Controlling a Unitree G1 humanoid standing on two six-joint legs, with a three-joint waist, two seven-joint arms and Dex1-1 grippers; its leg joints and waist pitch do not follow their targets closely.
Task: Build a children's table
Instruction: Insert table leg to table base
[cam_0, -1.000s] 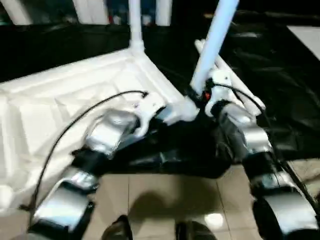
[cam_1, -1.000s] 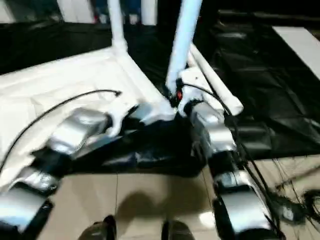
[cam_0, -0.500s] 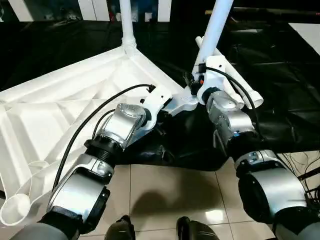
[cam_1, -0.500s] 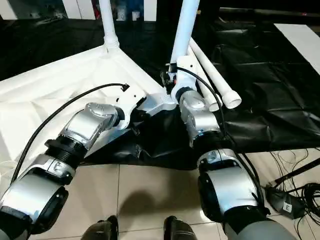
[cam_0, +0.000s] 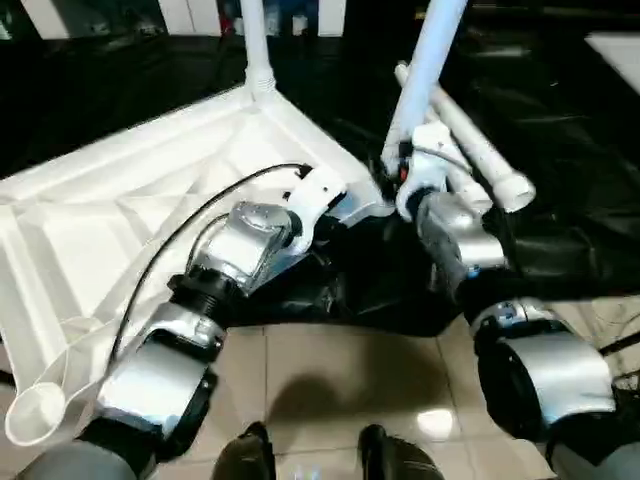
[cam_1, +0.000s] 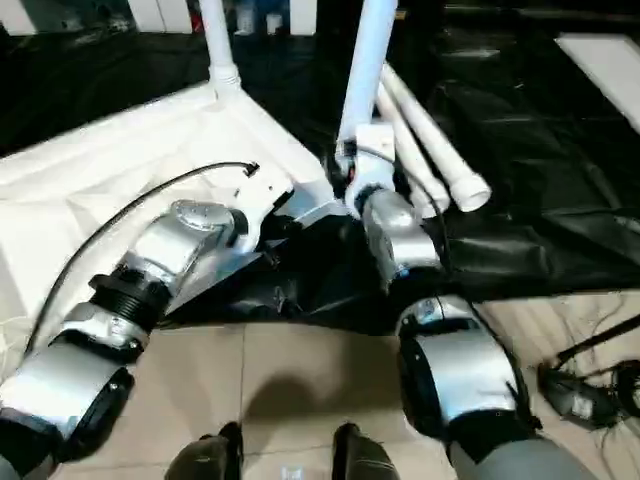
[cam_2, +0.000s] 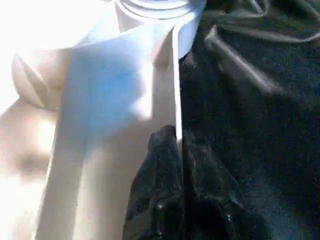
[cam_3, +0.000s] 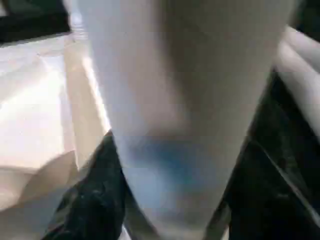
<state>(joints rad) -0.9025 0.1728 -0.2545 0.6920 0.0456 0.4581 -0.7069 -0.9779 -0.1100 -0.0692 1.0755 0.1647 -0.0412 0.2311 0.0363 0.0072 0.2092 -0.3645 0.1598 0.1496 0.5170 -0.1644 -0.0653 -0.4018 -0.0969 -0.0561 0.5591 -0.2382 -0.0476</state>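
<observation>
**Leg at the corner, and it leans**

Now the tabletop lies underside up across the left half of the frame, one leg already standing at its top corner. Centre frame, a second leg rises tilted from the near corner socket. The right gripper sits around that leg's base, though whether it is gripping I cannot tell. The left gripper is pinched tight on the tabletop's thin edge.

Risk: that lean. I'd judge the flared end could jam or pop out if pushed off-axis, and the tabletop could slide on the black sheet. Two spare legs lie right of centre.

No brand, label or writing is readable.
</observation>
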